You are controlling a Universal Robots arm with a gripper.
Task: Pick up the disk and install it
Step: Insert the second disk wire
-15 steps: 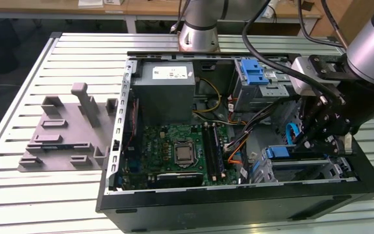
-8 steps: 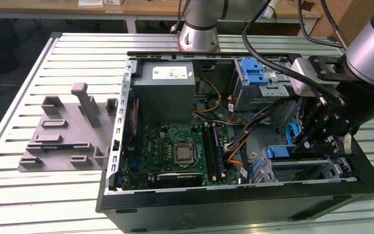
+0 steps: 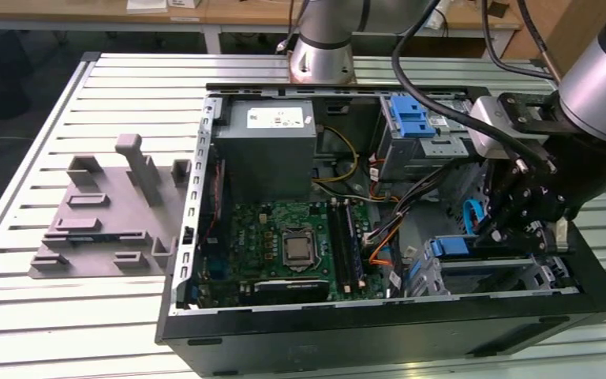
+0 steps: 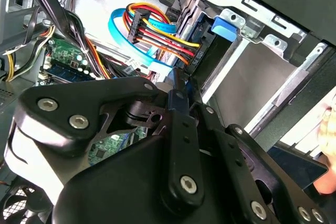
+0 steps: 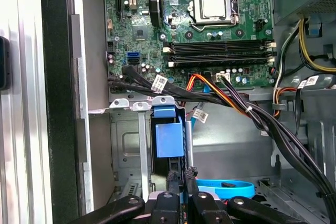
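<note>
Disk (image 5: 169, 139) stands on edge in the lower bay (image 5: 126, 150) of the case (image 3: 387, 339), its blue carrier showing, and the jaws of the gripper (image 5: 181, 182) are pressed close together on its near edge, as far as I can judge. Just beside it run the black cables (image 5: 220, 97) and a blue cable (image 5: 226, 187). If the disk goes in tilted, it can jam against the bay wall, and a cable caught beside it could stop it before it sits fully, or the thin grip may slip.

Blue-framed flat metal disk (image 3: 469, 254): stands on edge in drive bay, case's 4 o'clock corner in exterior view; blue plastic carrier tab (image 5: 169, 139) faces outward.
</note>
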